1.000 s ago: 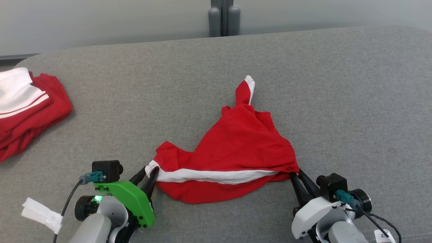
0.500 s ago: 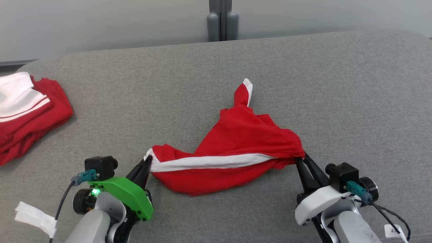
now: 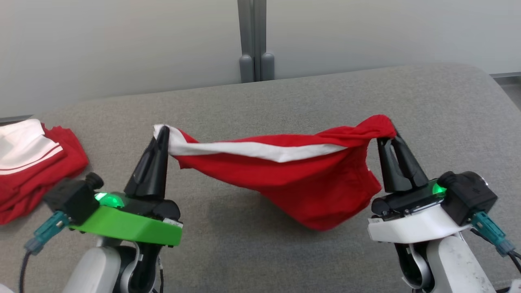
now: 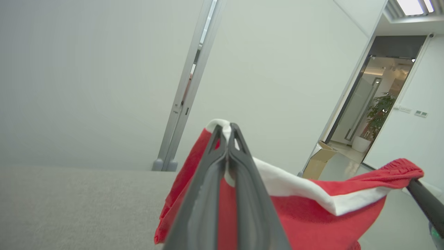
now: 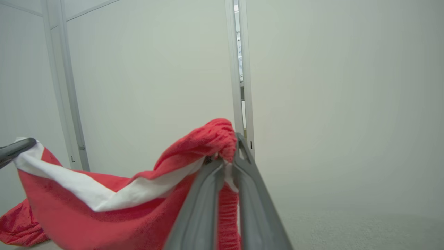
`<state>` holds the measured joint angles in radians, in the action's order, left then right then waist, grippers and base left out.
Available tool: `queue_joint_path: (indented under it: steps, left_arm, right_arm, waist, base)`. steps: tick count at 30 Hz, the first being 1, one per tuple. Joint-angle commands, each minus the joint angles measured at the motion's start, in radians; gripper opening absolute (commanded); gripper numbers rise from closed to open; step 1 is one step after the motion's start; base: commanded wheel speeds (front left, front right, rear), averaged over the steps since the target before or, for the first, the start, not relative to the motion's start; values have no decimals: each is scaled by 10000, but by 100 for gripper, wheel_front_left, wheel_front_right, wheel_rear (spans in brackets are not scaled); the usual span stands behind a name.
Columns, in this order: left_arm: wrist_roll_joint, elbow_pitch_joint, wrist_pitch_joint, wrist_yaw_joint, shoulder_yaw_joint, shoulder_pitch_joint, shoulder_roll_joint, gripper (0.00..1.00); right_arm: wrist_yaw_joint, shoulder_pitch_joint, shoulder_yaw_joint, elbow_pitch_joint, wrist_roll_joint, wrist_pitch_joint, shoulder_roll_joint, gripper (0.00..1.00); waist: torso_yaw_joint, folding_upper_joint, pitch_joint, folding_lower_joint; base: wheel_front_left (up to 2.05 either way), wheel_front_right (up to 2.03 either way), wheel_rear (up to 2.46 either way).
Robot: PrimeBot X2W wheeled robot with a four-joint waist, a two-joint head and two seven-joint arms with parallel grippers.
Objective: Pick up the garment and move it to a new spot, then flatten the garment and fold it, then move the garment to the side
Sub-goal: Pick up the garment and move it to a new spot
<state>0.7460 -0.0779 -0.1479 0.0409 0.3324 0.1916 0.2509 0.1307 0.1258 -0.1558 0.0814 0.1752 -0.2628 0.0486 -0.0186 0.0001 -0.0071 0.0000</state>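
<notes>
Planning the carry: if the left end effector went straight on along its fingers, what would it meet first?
The left end effector pinches the garment at its tips; beyond that the way looks free up to the wall, right of the post. Depth is unclear.

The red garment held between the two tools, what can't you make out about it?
- Head view: whether the garment touches the gray surface at its lowest fold; the cloth hides the contact.
- Left wrist view: its lower part, cut off by the bottom edge and behind the left tool.
- Right wrist view: the pinched spot, covered by the right tool.
</notes>
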Motion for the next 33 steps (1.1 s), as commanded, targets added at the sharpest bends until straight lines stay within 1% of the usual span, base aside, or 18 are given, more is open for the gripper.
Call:
queue_joint_path:
  steps: [1, 5, 9, 12, 14, 16, 19, 20, 21, 22, 24, 25, 27, 30, 33]
  left_arm:
    - [-72, -672, 32, -197, -117, -141, 131, 0]
    - [-214, -2723, 317, -745, -433, -118, 321, 0]
    - [-116, -3961, 857, -1155, -692, 216, 507, 0]
    - [-141, -4183, 1255, -1329, -799, 510, 678, 0]
    - [-135, -4015, 1532, -1386, -794, 792, 784, 0]
    - [-53, -3788, 1774, -1367, -748, 1165, 807, 0]
    - [-9, -3141, 2109, -1204, -714, 2028, 906, 0]
    - [-1, -2897, 2169, -1140, -723, 2367, 925, 0]
    - [-3, -2502, 2248, -1056, -759, 2868, 955, 0]
    - [17, -2172, 2339, -994, -787, 3274, 977, 0]
    - [53, -1324, 2446, -866, -869, 4372, 931, 0]
    - [42, -794, 2489, -759, -863, 5021, 884, 0]
    - [-151, 207, 2408, -640, -898, 6298, 812, 0]
    - [-454, 1761, 1993, -511, -965, 8055, 582, 0]
    - [-616, 2914, 1447, -338, -933, 9060, 347, 0]
  right_arm:
    - [1, -190, 37, 434, -75, -31, 28, 0]
    - [1, -457, 101, 1543, -243, -31, 28, 0]
    - [1, -699, 137, 2352, -426, 70, 26, 0]
    - [1, -753, 125, 2756, -459, 284, 25, 0]
    - [1, -625, 124, 2659, -800, 560, 26, 0]
    - [1, -281, 46, 2435, -678, 732, 25, 0]
    - [1, 623, -157, 1625, -716, 972, 25, 0]
    - [1, 1009, -258, 1290, -910, 1080, 25, 0]
    - [1, 1637, -427, 852, -1074, 1133, 19, 0]
    - [1, 2133, -479, 476, -878, 1173, 17, 0]
    - [-6, 3493, -499, -467, -1131, 1177, 37, 0]
    - [-7, 4294, -437, -1029, -1039, 1078, 26, 0]
    - [-6, 5756, -292, -2017, -1180, 937, 25, 0]
    - [-6, 7821, -147, -3491, -1207, 651, 15, 0]
    - [-6, 9090, -52, -4828, -1256, 416, 25, 0]
  waist:
    - [-276, -1, -259, 0]
    - [-453, -1, -365, 0]
    - [-590, -1, -336, 0]
    - [-670, -1, -174, 0]
    - [-724, -1, 8, 0]
    - [-783, -1, 374, 0]
    - [-867, -1, 1094, 0]
    - [-889, -1, 1334, 0]
    - [-917, -1, 1611, 0]
    - [-950, -1, 1858, 0]
    - [-974, -1, 2357, 0]
    - [-966, -1, 2613, 0]
    - [-914, -1, 3091, 0]
    - [-847, -1, 3795, 0]
    - [-754, -1, 4367, 0]
  base:
    - [0, 0, 0]
    - [0, 0, 0]
    - [0, 0, 0]
    - [0, 0, 0]
    - [0, 0, 0]
    - [0, 0, 0]
    - [0, 0, 0]
    - [0, 0, 0]
    - [0, 0, 0]
    - [0, 0, 0]
    - [0, 0, 0]
    - [0, 0, 0]
    - [0, 0, 0]
    - [0, 0, 0]
    - [0, 0, 0]
